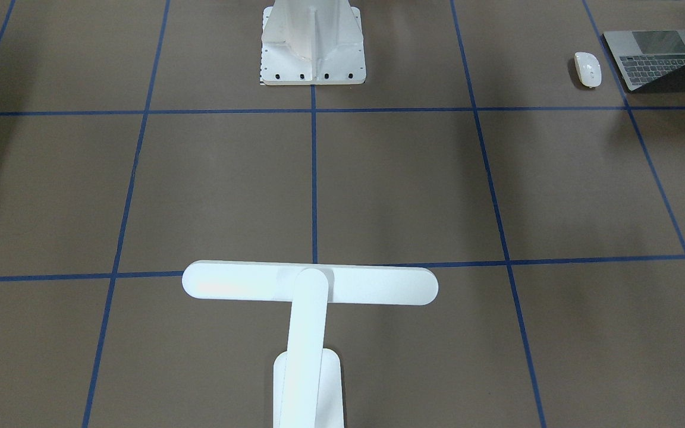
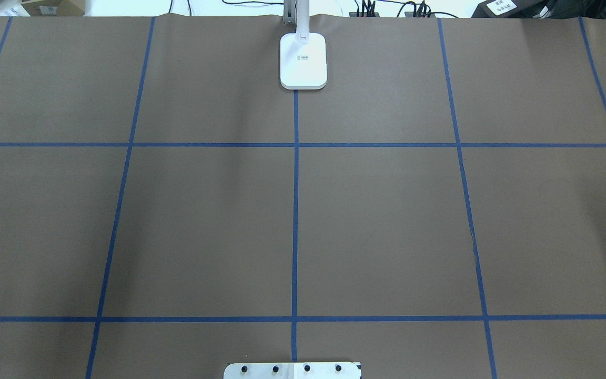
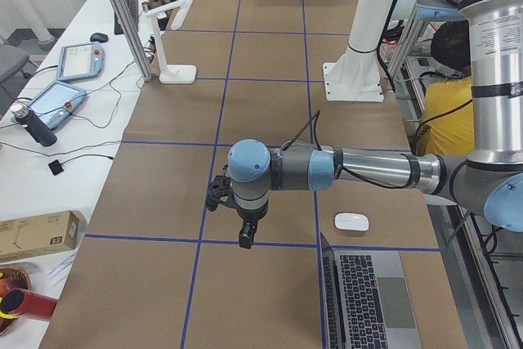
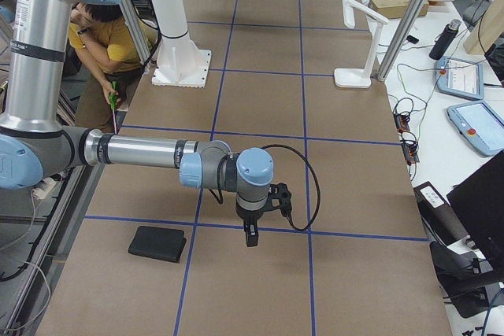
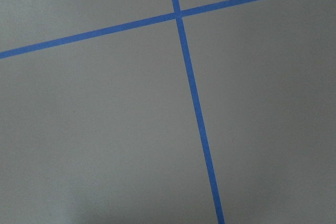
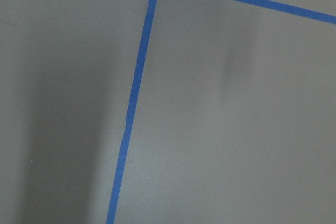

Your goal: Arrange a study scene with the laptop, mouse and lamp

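Glossy white oval mouse (image 1: 587, 68) just beside space-grey metal laptop (image 1: 654, 56), white T-shaped lamp (image 1: 310, 285) well apart, left hand (image 3: 244, 237) and right hand (image 4: 250, 237) over worktop (image 2: 387, 210), finger spread cannot tell

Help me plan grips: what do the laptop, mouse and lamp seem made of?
The laptop looks like matte grey metal, judging by its even deck; its keys look like black plastic. The mouse is probably glossy white plastic, showing soft highlights. The lamp is smooth white, satin plastic or painted metal; unclear which.
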